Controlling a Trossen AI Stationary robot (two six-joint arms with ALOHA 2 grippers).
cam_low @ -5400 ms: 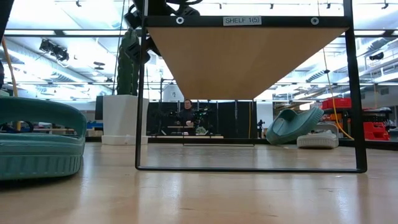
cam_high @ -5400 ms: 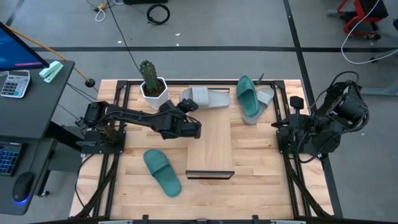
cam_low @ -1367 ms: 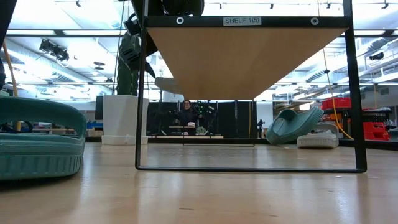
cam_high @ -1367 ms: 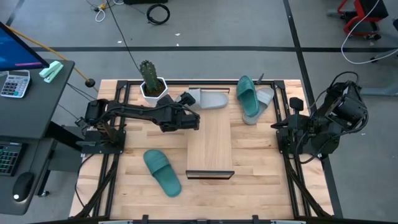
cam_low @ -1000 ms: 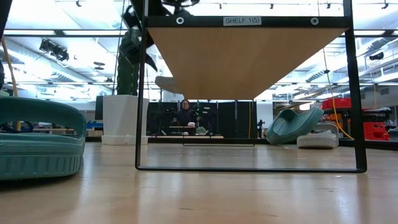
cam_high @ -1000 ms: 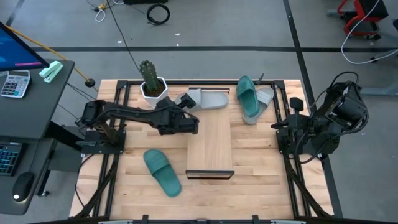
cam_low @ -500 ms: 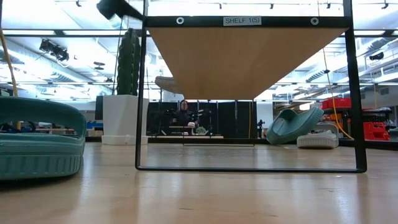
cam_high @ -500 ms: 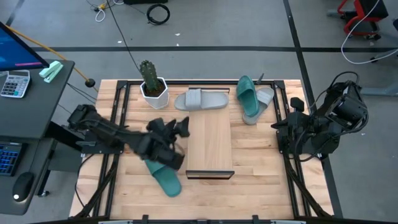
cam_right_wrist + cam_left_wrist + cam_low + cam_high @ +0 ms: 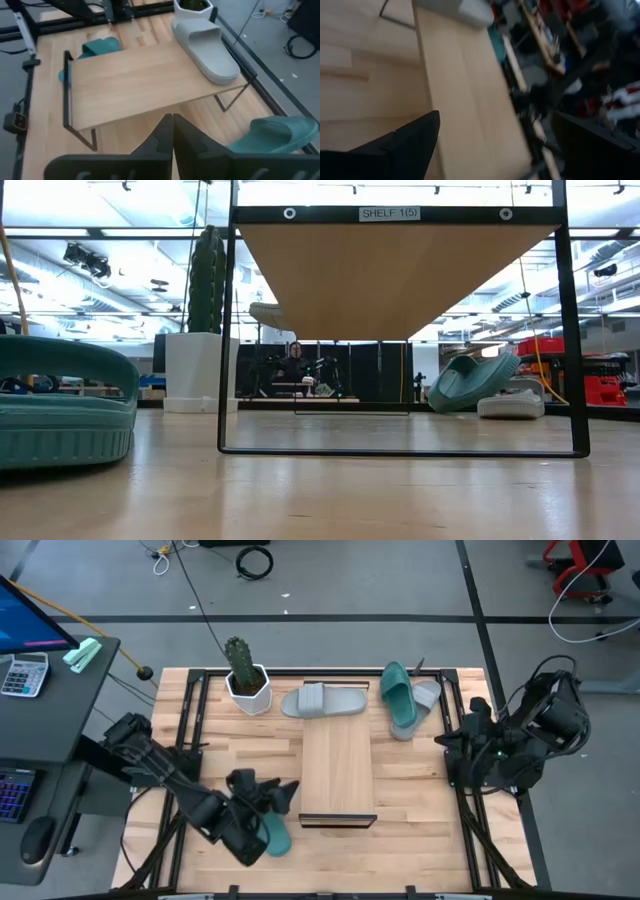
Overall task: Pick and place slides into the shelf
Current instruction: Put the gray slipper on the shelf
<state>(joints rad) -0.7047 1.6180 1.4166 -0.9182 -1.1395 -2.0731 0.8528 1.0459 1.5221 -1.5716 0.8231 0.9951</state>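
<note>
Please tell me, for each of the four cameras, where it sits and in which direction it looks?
High: overhead, straight down; shelf, left gripper, both arms.
Low: at tabletop height, level under the shelf; no arm shows.
Left wrist: along the shelf; own finger.
Right wrist: across the shelf; own right gripper, shut.
Shared: the grey slide on the shelf's end also shows in the right wrist view.

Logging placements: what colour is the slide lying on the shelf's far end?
Light grey slide, clearest in the right wrist view.
</note>
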